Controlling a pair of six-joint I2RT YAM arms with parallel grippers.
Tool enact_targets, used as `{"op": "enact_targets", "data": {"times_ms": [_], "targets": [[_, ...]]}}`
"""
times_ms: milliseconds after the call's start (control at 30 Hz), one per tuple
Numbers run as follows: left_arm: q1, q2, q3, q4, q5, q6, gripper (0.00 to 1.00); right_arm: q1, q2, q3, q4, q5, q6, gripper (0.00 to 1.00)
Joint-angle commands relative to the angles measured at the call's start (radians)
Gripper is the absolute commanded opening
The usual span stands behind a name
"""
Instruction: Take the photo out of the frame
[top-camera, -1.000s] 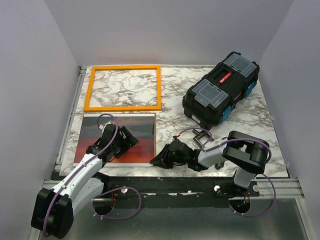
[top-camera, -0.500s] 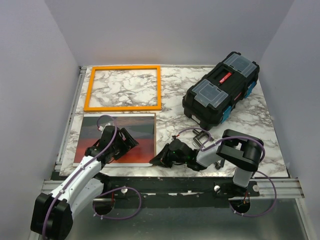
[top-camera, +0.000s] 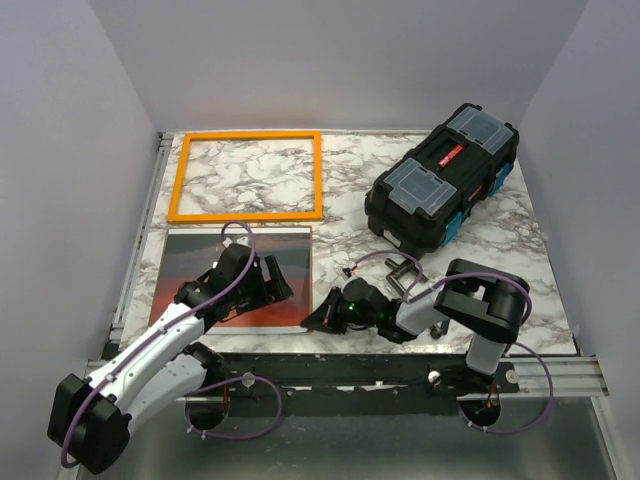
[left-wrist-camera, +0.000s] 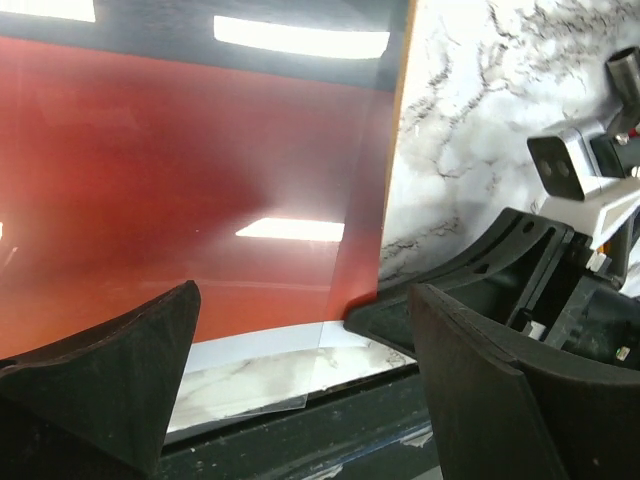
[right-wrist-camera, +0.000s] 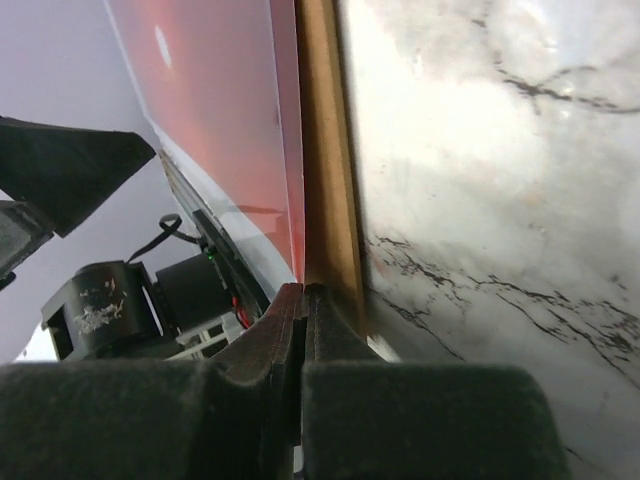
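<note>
The photo lies flat at the worktop's 7 o'clock, apart from the frame at 11, your left tool spread above it, your right tool pressed together at its 5 o'clock corner.

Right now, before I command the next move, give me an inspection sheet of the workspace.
Surface: marble table, no spills seen.
Job's things: photo lies flat at near left, out of the frame. The frame lies flat close behind it, with marble showing through.
Clutter: black toolbox at far right, lids shut.
Grippers: left gripper over the photo, fingers open. Right gripper at the photo's near right corner, fingers shut; a pinch cannot be confirmed.
Cables: purple cable loops above the photo; no snag seen.
Surroundings: plain pale walls.
</note>
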Motion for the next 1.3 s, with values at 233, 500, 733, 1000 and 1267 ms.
{"op": "enact_targets", "data": {"times_ms": [233,500,733,1000,1267], "targets": [[-0.100,0.101,0.152,-0.091,-0.120,0.094,0.87,-0.008,-0.088,-0.053,0.181,-0.055,-0.199,0.00],[-0.100,0.108,0.172,-0.085,-0.131,0.106,0.88,-0.009,-0.156,-0.072,0.139,-0.038,-0.283,0.00],[-0.139,0.243,0.235,-0.097,-0.132,0.135,0.94,-0.009,-0.157,-0.065,0.139,-0.045,-0.295,0.00],[-0.214,0.406,0.279,-0.109,-0.191,0.134,0.96,-0.009,-0.179,-0.037,0.069,-0.053,-0.330,0.00],[-0.271,0.507,0.329,-0.164,-0.324,0.095,0.98,-0.010,-0.190,-0.036,0.058,-0.073,-0.340,0.00]]}}
